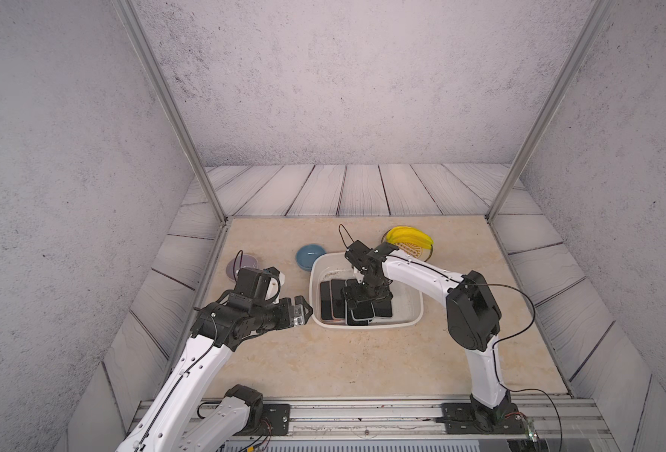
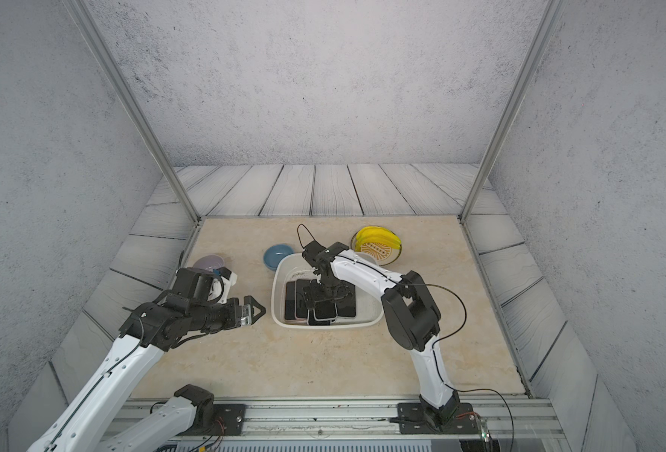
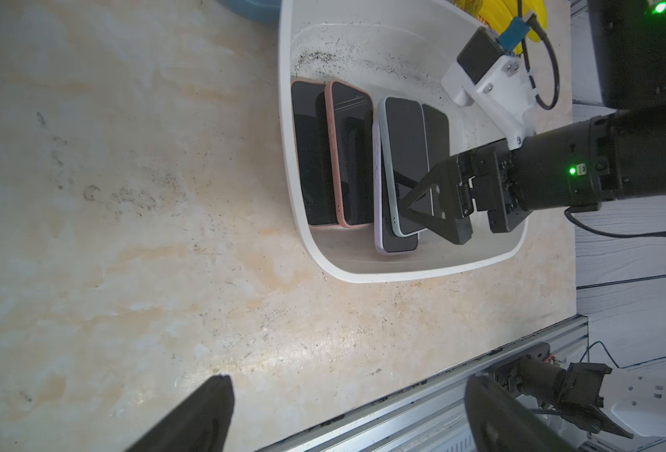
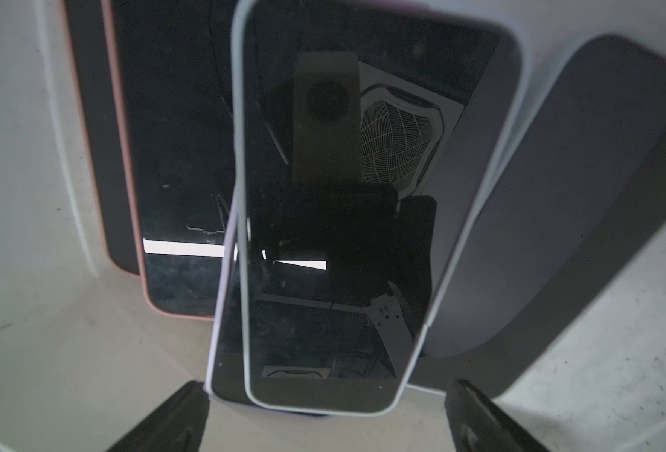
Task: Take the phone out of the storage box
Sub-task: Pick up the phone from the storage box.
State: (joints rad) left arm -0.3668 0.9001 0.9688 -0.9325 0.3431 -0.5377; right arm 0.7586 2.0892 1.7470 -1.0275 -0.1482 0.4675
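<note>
White storage box [image 1: 409,303] at centre of beige surface [image 1: 323,360]; several dark-screened phones [image 3: 315,164] lying inside, overlapping; pale-cased phone [image 4: 335,219] on top of stack, face up, inside box. Right tool [image 4: 325,387] down inside box, fingers spread wide either side of that phone's end, gripping nothing. Left tool [image 1: 303,311] over surface just beside box, fingers spread, empty. Blue bowl [image 1: 310,256] just behind box; lilac bowl [image 1: 241,266] partly hidden by left arm; banana [image 1: 409,236] on plate [image 1: 411,248] at back.
</note>
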